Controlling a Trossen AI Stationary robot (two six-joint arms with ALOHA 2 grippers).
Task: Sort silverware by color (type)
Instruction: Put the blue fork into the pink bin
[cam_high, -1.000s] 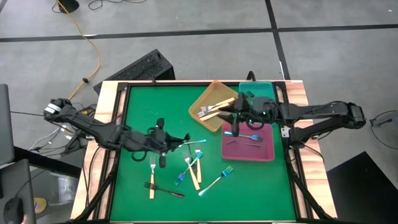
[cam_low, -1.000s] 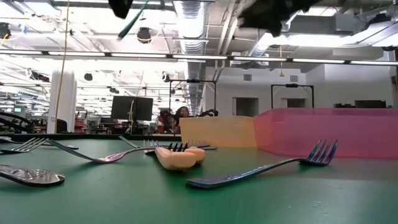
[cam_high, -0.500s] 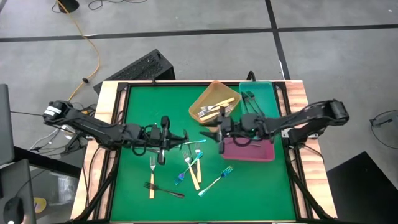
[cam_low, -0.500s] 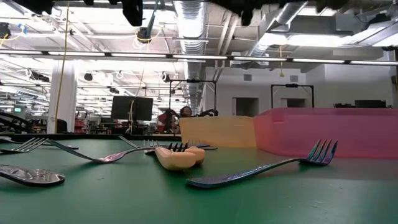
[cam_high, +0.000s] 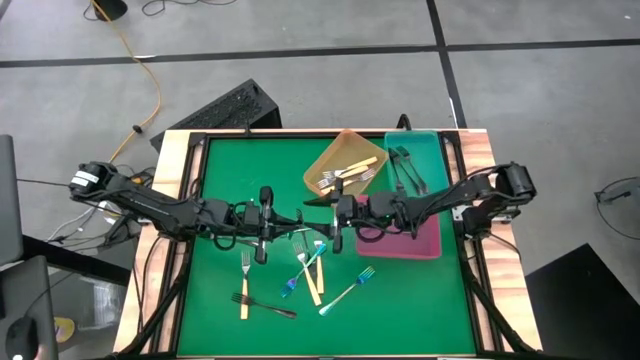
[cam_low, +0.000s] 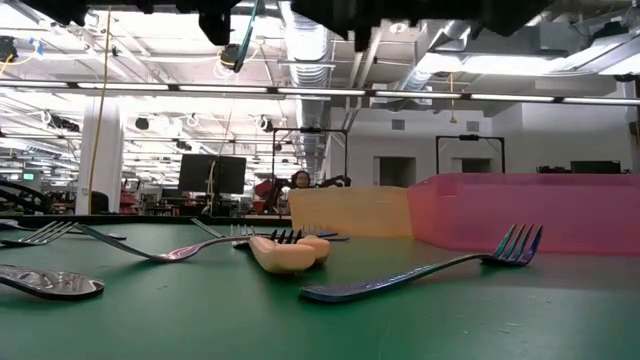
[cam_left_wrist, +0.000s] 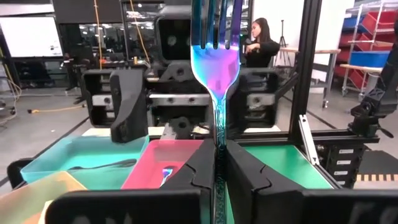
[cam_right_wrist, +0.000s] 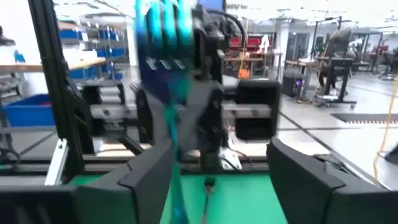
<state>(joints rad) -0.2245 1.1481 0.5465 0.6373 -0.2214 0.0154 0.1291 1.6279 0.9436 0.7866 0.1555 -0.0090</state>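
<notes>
My left gripper (cam_high: 283, 218) (cam_left_wrist: 218, 163) is shut on a shiny blue-teal fork (cam_high: 308, 225) (cam_left_wrist: 217, 56) above the middle of the green table. My right gripper (cam_high: 328, 222) (cam_right_wrist: 230, 180) faces it from the table's right, open. The fork's tines (cam_right_wrist: 165, 37) reach between or just beside its fingers. Several forks lie flat on the green mat: three cream-handled ones (cam_high: 244, 287), a black one (cam_high: 265, 306) and blue ones (cam_high: 346, 291) (cam_low: 430, 270). The orange tray (cam_high: 345, 150) holds cream forks, the teal tray (cam_high: 428, 150) black ones. My left gripper pinches the blue-teal fork's handle (cam_left_wrist: 217, 134) between its two fingers. The fork runs along the fingers and sticks out beyond them, tines (cam_left_wrist: 216, 15) toward the table's right. It is lifted clear of the table and about level.
The pink tray (cam_high: 405, 245) lies under my right arm, with the orange and teal trays side by side beyond it at the table's far side. A raised black frame (cam_high: 190, 180) edges the green mat. Loose forks cluster near the table's middle front (cam_high: 310, 280).
My right gripper has swung from above the pink tray toward the table's left, up to the fork held by my left gripper. My left gripper has stayed nearly in place with the fork.
</notes>
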